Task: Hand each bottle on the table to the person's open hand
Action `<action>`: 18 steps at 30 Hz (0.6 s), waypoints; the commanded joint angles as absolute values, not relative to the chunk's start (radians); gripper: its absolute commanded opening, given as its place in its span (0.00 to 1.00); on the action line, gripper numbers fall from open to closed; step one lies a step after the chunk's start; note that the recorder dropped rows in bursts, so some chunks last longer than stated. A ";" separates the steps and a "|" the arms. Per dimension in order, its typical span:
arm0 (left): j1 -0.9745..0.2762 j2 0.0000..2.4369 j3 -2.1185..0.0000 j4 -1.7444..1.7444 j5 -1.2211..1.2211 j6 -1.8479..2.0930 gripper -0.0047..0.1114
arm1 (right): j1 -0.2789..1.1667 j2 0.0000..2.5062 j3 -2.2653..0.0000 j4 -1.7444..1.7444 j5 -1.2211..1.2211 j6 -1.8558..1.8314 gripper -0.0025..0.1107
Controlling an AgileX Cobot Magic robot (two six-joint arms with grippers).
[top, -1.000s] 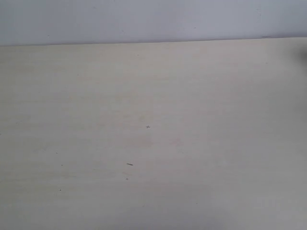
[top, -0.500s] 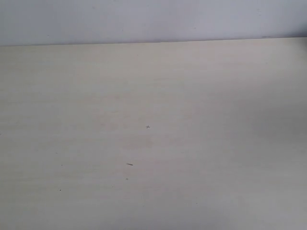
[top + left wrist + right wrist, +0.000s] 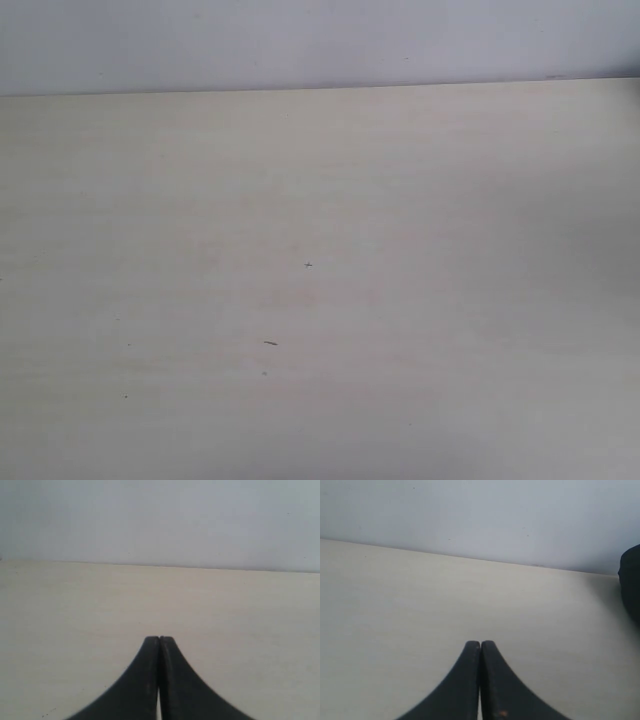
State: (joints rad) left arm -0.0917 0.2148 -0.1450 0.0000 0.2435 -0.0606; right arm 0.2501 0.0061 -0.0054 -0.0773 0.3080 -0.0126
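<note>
Pale grey-blue wall (image 3: 320,40) in background; dark rounded object (image 3: 632,580), cropped, right wrist view; unidentifiable

No legible text, no labels or numbers on the table (image 3: 320,200)

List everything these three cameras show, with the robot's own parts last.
table: one, pale beige wood grain, fills most of every view.
wall: one, plain light grey, behind the table's far edge.
specks: a few, dark, scattered on the tabletop left of centre in the exterior view.
dark shape: one, black, cut off at the edge of the right wrist view; cannot tell what it is.
left fingers: two, black, pressed together, holding nothing.
right fingers: two, black, pressed together, holding nothing.
</note>
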 commanded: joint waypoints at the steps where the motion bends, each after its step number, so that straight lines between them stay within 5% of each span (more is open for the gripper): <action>1: -0.090 0.135 -0.069 -0.078 0.242 0.023 0.04 | 0.245 0.000 0.000 -0.077 0.304 -0.015 0.02; 18: -0.090 0.000 0.000 -0.083 0.313 0.021 0.04 | 0.245 0.000 0.000 -0.077 0.304 -0.013 0.02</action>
State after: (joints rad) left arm -0.0917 0.0066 -0.0031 -0.0717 0.3138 0.0195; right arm 0.2501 0.0061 -0.0054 -0.0773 0.3099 -0.0126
